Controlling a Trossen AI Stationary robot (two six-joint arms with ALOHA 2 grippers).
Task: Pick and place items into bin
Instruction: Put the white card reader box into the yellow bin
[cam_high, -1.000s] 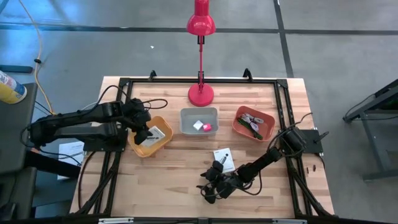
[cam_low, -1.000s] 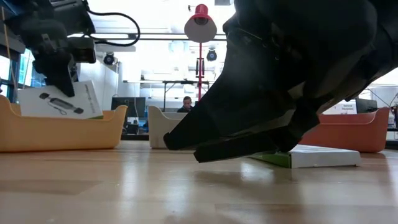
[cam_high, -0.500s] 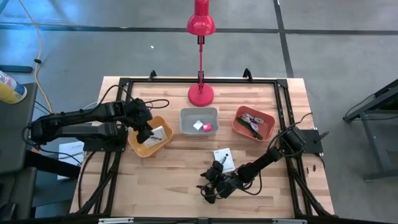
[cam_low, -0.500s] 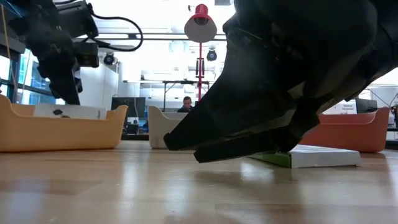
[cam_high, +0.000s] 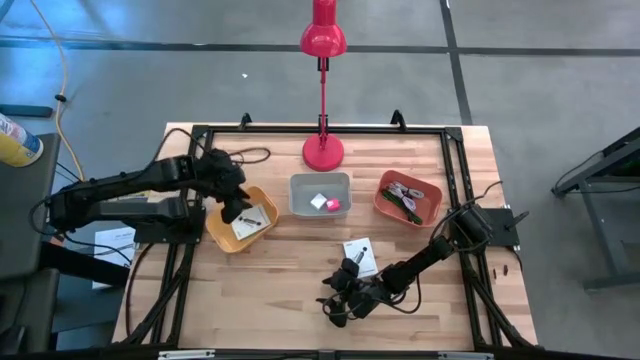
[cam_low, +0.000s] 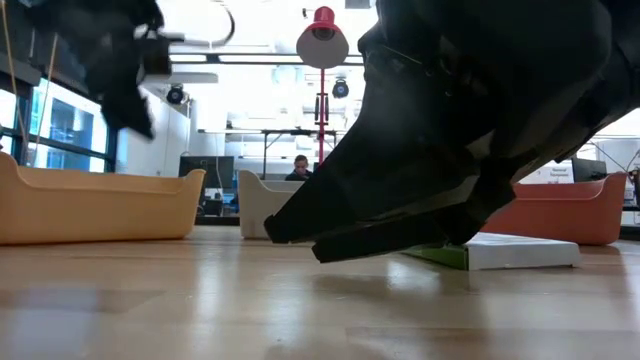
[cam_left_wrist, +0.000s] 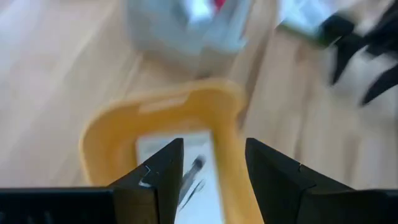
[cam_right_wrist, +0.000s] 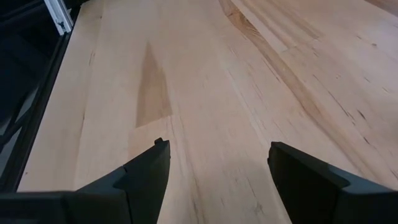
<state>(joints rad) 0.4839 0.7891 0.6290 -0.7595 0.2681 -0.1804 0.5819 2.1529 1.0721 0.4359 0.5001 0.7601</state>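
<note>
left gripper (cam_high: 236, 208) hovers over the yellow bin (cam_high: 222, 239) on the left side of the table (cam_high: 290, 290), fingers apart with nothing between them; in the left wrist view the two dark fingers (cam_left_wrist: 155, 180) frame a white card with black print (cam_left_wrist: 196, 171) lying flat inside that bin (cam_left_wrist: 112, 130), not touching it. same card (cam_high: 250, 222) shows in the high view at the bin's right half, just beside the gripper. grey bin (cam_high: 320, 195) in the middle holds a pink cube (cam_high: 335, 205) and a white cube (cam_high: 318, 201), touching or nearly so. orange bin (cam_high: 408, 197) to the right holds a green stick (cam_high: 408, 206) plus some pale bits i can't make out. second white card (cam_high: 360, 256) lies flat on the table near the centre, outside any bin, just far of the right gripper (cam_high: 335, 300). right gripper sits low at the near edge of the table, fingers spread wide, empty; right wrist view shows only bare wood between its fingers (cam_right_wrist: 146, 171). low view: the right arm (cam_low: 460, 130) fills most of the frame, the second card (cam_low: 520, 250) behind it on the table, left gripper (cam_low: 125, 70) above the yellow bin (cam_low: 100, 205). red lamp (cam_high: 323, 95) stands at the far edge. a person (cam_low: 301, 166) is in the room beyond the table.
</note>
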